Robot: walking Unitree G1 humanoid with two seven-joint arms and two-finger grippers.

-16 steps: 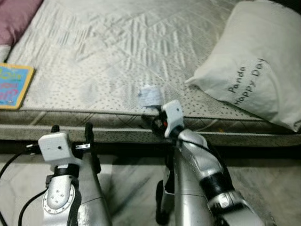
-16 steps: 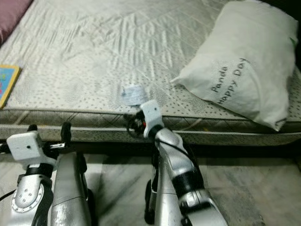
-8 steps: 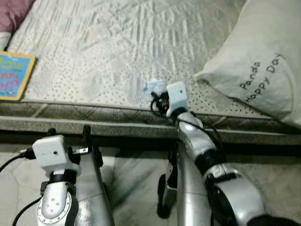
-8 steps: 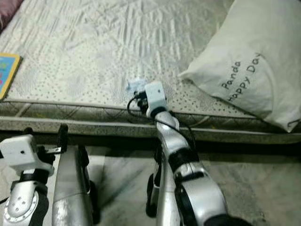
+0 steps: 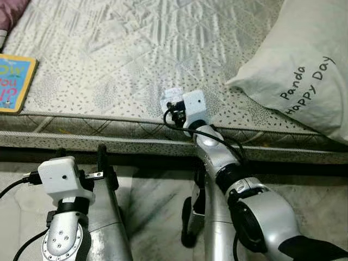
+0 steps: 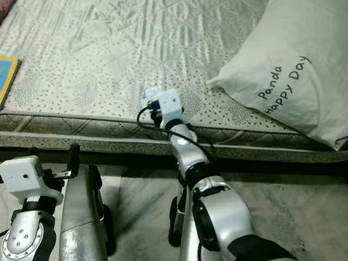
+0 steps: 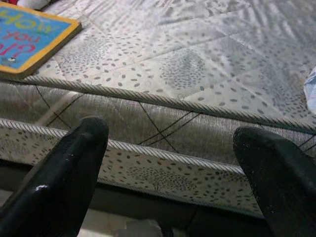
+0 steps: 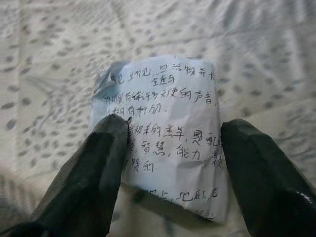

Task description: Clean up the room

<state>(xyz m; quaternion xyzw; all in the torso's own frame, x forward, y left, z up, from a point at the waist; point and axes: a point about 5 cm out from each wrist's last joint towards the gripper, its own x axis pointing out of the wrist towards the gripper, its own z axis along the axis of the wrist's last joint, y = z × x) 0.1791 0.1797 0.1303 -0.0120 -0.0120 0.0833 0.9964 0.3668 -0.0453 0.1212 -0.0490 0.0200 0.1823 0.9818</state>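
Paper note (image 8: 165,148): flat on mattress (image 5: 125,60), near its front edge, handwritten side up.
Right gripper (image 8: 170,163): over the note, fingers spread, one either side of it.
Left gripper (image 7: 173,163): spread apart, low before the mattress's front edge.
Pillow (image 5: 304,65): on mattress, right of note.
Book (image 5: 13,81): on mattress, far left of note.

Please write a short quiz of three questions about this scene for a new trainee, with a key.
1. True or false: the right end effector is shut on the paper.
2. Which lies at the mattress edge on the robot's left? A) a book B) a cup C) a shoe
3. Fill in: the pillow reads "Panda Happy ___".

Key:
1. False. Its fingers are open, one on each side of the paper.
2. A, the book.
3. Day
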